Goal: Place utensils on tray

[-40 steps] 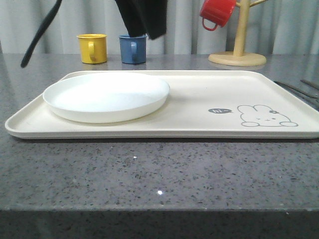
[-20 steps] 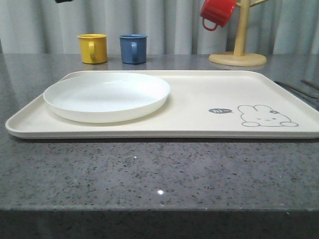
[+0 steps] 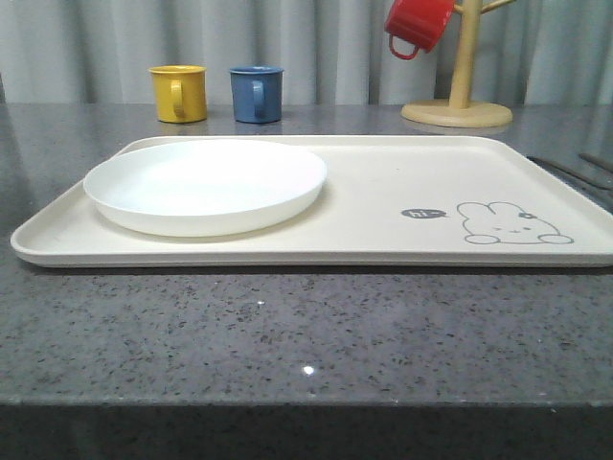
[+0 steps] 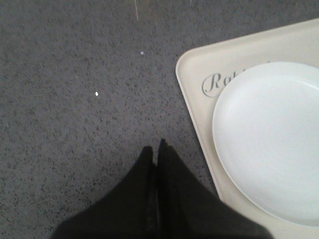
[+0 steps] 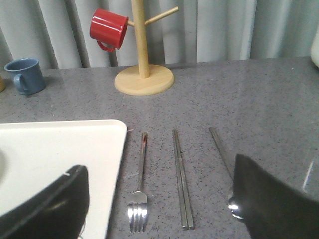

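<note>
The fork [image 5: 140, 185], the pair of chopsticks [image 5: 181, 181] and the spoon [image 5: 221, 147] lie side by side on the grey table, just right of the cream tray [image 5: 60, 149]. My right gripper [image 5: 159, 165] hovers open over them, its fingers [image 5: 50, 204] spread wider than all three. The spoon's bowl is partly hidden behind one finger. My left gripper [image 4: 154, 150] is shut on nothing, above bare table beside the tray's [image 4: 192, 94] left corner. In the front view the tray [image 3: 383, 192] spans the table, with thin utensil handles [image 3: 567, 172] at its right edge.
A round white plate [image 3: 206, 184] sits on the tray's left half. A yellow mug [image 3: 178, 93] and a blue mug [image 3: 256, 93] stand behind the tray. A wooden mug tree [image 3: 458, 96] at the back right holds a red mug [image 3: 417, 23].
A dark arm that crossed the top of the front view one second ago has lifted out of that view. Tray, plate and mugs have not moved.
</note>
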Controlling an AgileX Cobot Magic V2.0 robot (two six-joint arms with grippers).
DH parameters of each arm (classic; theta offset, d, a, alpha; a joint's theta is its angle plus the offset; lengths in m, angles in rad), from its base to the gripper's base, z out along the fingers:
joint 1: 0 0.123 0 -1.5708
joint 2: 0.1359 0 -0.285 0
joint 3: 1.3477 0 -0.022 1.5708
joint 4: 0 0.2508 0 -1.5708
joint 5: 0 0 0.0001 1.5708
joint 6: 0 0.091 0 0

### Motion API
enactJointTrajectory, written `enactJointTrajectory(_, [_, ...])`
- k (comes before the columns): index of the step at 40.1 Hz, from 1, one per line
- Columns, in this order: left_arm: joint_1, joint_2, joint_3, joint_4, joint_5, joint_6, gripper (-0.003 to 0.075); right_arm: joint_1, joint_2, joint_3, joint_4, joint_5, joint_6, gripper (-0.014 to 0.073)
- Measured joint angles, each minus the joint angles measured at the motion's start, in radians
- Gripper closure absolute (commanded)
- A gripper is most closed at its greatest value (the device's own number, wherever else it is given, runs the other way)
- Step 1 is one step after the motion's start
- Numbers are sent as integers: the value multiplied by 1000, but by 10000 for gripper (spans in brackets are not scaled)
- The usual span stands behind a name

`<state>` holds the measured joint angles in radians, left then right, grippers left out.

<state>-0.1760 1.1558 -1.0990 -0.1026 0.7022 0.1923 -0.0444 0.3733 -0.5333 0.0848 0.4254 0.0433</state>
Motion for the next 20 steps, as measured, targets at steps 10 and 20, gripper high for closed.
enactJointTrajectory(10, [0, -391, 420, -2, -342, 5, 738, 0, 0, 0, 0, 2, 0, -18])
enactJointTrajectory(20, [0, -744, 676, -6, -445, 6, 738, 0, 0, 0, 0, 2, 0, -18])
